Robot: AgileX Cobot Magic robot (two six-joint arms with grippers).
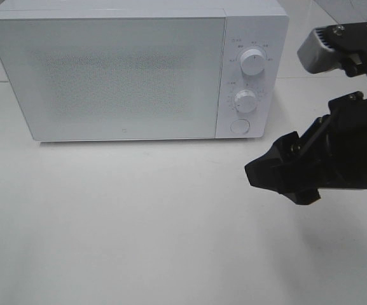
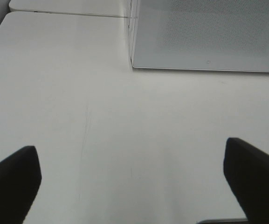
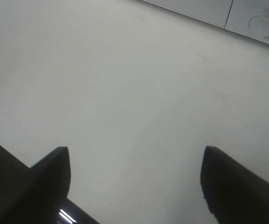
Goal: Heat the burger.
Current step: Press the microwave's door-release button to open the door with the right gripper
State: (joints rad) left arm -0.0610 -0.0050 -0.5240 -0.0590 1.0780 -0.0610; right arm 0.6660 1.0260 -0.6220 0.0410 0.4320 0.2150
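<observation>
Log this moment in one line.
microwave door: shut | burger: not visible | left gripper: open, empty | right gripper: open, empty, over table

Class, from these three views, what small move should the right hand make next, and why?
Probably ease the right hand toward the microwave's low round button: its door is shut, no burger is in view, and this open hand hovers nearest it.

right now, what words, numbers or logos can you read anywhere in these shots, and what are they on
No text here is legible.
Marks ringing the upper knob of the microwave: too small and blurred to read.
Marks ringing the lower knob: too small and blurred to read.
Tiny mark low on the door: too small to read.
Round button: no legible mark.
</observation>
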